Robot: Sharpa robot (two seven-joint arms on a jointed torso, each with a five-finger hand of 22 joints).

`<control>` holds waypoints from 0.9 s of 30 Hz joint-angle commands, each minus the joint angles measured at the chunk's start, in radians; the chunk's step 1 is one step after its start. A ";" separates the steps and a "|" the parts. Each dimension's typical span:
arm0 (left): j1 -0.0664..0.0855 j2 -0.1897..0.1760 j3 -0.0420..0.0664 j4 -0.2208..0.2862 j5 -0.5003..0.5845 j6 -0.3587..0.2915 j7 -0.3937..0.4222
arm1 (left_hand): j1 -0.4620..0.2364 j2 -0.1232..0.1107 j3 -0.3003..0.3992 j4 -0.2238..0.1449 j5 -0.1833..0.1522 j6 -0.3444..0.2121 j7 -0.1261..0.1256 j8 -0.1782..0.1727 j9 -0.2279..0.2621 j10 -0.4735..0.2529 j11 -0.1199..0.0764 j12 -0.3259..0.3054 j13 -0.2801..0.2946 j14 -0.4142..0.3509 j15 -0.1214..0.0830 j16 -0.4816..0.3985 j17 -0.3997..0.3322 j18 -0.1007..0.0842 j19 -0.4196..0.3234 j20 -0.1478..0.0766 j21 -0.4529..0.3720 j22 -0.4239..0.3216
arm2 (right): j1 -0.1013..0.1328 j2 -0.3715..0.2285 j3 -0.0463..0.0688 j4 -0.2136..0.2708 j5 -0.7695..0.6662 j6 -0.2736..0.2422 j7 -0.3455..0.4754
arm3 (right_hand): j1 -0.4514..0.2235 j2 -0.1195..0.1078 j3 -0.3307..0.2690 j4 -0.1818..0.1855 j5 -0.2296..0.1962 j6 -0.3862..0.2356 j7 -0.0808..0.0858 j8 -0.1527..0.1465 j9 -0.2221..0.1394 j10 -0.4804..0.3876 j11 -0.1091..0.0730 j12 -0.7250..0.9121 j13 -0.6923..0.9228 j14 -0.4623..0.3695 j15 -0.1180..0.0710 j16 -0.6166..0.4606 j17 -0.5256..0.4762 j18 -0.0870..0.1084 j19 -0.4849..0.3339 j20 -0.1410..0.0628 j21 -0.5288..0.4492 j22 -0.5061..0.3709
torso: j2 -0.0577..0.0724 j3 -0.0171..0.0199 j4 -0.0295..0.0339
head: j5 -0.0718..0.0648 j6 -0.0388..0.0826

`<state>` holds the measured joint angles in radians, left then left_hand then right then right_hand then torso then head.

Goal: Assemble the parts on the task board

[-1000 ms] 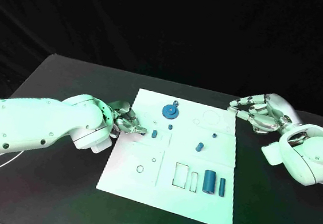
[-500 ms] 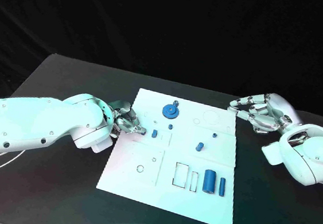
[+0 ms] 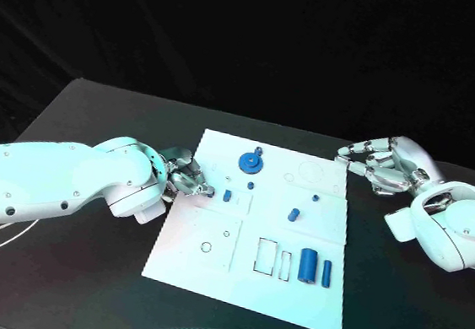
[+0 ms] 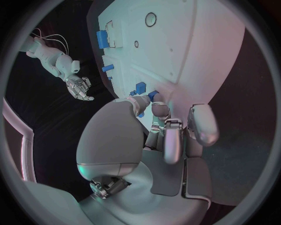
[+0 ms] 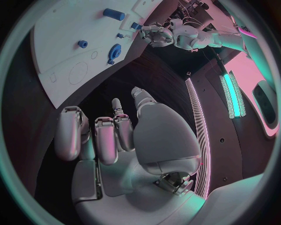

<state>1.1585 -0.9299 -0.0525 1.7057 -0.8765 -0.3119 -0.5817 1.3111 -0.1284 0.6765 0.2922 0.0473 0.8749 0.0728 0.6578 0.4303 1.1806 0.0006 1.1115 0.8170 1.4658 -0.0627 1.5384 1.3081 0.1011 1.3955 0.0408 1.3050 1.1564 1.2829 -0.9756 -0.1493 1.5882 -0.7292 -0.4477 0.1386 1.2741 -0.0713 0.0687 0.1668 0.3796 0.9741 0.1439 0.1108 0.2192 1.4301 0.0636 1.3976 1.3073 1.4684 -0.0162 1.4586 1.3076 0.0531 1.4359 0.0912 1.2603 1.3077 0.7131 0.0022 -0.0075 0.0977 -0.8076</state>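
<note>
A black table (image 3: 97,120) stands against a dark, draped background, with the white task board (image 3: 202,266) lying in its middle. On the board's far part sits a blue gear (image 3: 249,163), with a small blue peg (image 3: 260,149) just beyond it. Nearer the middle stand three small blue pegs: one (image 3: 227,197) close to the left edge, one (image 3: 251,186) a little further in, and a tiny one (image 3: 315,199) toward the right. A short blue piece (image 3: 293,217) lies tilted between them. On the board's near part a blue cylinder (image 3: 309,267) lies on its side, and a thinner blue pin (image 3: 327,273) lies just beside it; two outlined slots to their left are bare.

The left robot hand (image 3: 187,177) rests at the board's left edge, its fingers curled in together over the edge, near the closest peg. In the left wrist view the fingertips (image 4: 159,109) sit just beside a small blue part (image 4: 140,87), but whether they pinch anything cannot be told, since the palm blocks the contact.

The right robot hand (image 3: 377,166) hovers off the board's far right corner, above the bare table, well apart from the parts. In the right wrist view the right robot hand (image 5: 105,133) has its fingers bent loosely inward but apart from one another, holding nothing.
</note>
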 commanded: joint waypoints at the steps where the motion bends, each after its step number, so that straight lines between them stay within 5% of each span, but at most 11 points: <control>1: -0.001 0.003 0.000 -0.006 0.006 0.004 0.004 | -0.005 -0.008 0.110 -0.102 0.002 -0.010 -0.001 0.006 0.002 0.004 -0.005 -0.002 -0.002 0.092 -0.004 0.006 0.219 -0.013 0.001 -0.005 0.003 0.001 | -0.001 0.000 0.000 0.001 -0.010 0.008 0.003 | -0.010 0.001 -0.007 0.000 0.003 -0.009 0.000 0.005 0.001 -0.002 -0.004 0.002 0.092 0.060 0.002 -0.003 0.131 0.019 -0.001 -0.002 -0.002 0.039 | 0.001 0.0003 0.0001 | -0.001 0.000; 13: -0.001 0.004 0.000 -0.012 0.004 0.010 0.004 | -0.016 -0.023 0.132 -0.119 0.002 -0.015 -0.002 0.020 0.006 0.003 -0.006 -0.005 -0.006 0.092 -0.005 0.007 0.221 -0.013 0.001 -0.005 0.005 0.004 | -0.001 -0.002 0.000 0.004 -0.011 0.007 0.003 | -0.010 0.001 -0.007 0.000 0.003 -0.009 0.000 0.005 0.001 -0.002 -0.004 0.002 0.092 0.060 0.002 -0.003 0.131 0.019 -0.001 -0.002 -0.002 0.039 | 0.000 0.0003 -0.0001 | -0.002 -0.001; 27: -0.001 0.001 0.001 -0.018 0.011 0.013 0.006 | -0.136 -0.090 0.057 -0.073 0.001 0.005 -0.015 0.047 0.007 0.022 -0.014 0.014 0.008 0.093 -0.011 0.009 0.224 -0.014 0.005 -0.008 0.009 0.012 | -0.001 -0.002 0.000 0.004 -0.011 0.006 0.004 | -0.010 0.001 -0.007 0.000 0.003 -0.009 0.000 0.005 0.001 -0.002 -0.004 0.002 0.092 0.060 0.002 -0.003 0.131 0.019 -0.001 -0.002 -0.002 0.039 | 0.000 -0.0002 0.0004 | -0.002 0.000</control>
<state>1.1584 -0.9292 -0.0518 1.6897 -0.8714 -0.3059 -0.5768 1.1848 -0.2154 0.7391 0.2179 0.0518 0.8737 0.0531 0.6989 0.4371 1.1969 -0.0159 1.1196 0.8241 1.4675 -0.0656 1.5423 1.3078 0.1012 1.3992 0.0372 1.3091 1.1678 1.2826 -0.9779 -0.1493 1.5908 -0.7306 -0.4477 0.1386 1.2741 -0.0713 0.0687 0.1668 0.3796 0.9741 0.1439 0.1108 0.2190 1.4301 0.0637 1.3977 1.3073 1.4684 -0.0162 1.4586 1.3074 0.0530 1.4360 0.0913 1.2603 1.3074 0.7132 0.0024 -0.0074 0.0952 -0.8074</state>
